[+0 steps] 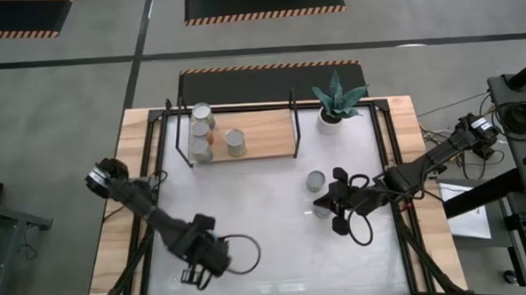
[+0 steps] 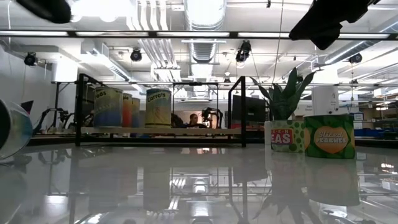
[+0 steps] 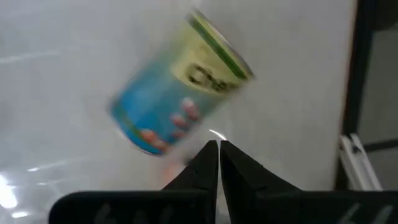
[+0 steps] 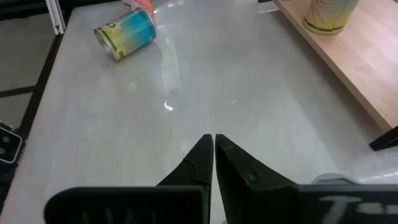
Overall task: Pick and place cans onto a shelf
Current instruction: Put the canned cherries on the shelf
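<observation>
The wooden shelf stands at the table's far side with several cans on its left part, one of them apart from the others. One can lies on its side, blue label up, near the table's front left. It also shows in the right wrist view. My left gripper is shut above the table, its tips just short of this can. Two upright cans stand right of centre, one in the open, one half hidden by my right gripper. My right gripper is shut and holds nothing.
A white pot with a spiky green plant stands at the shelf's right end. Black frame bars run along the table's left and right sides. Bare white tabletop lies between the two grippers.
</observation>
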`<state>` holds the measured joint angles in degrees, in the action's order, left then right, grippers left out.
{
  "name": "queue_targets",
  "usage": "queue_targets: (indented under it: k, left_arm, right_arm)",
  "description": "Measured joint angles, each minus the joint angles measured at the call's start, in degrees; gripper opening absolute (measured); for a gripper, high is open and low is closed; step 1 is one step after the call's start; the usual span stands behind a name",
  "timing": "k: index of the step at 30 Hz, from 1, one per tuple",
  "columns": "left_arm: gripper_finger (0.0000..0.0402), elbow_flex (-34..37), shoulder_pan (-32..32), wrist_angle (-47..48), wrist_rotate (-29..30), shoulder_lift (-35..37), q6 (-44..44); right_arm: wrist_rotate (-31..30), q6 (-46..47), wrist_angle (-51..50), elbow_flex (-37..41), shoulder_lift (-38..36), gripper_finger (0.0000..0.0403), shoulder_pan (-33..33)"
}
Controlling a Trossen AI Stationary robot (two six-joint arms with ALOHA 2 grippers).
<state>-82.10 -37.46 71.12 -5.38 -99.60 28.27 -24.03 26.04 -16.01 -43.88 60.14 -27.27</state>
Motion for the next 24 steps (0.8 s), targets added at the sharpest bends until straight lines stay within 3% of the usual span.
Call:
queue_targets:
  k: [3, 10, 18, 24]
  left_arm:
    - [0.0, 3.81, -2.12, -3.54, -2.88, 0.43, 2.37]
    - [0.0, 12.04, -1.89, -11.04, -2.07, -0.12, 3.93]
    - [0.0, 9.61, 0.73, -11.53, 8.72, -0.45, 1.86]
    - [0.0, 4.36, 0.67, -11.4, 22.34, -0.36, -3.84]
  right_arm:
    - [-0.04, -0.01, 0.08, 0.0, -0.02, 0.0009, 0.0]
    - [-0.04, -0.02, 0.15, 0.0, -0.02, 0.0009, 0.0]
    - [-0.07, -0.09, 0.52, 0.0, -0.02, 0.0009, 0.02]
    - [-0.18, -0.72, 0.77, 0.0, 0.36, 0.0009, 0.02]
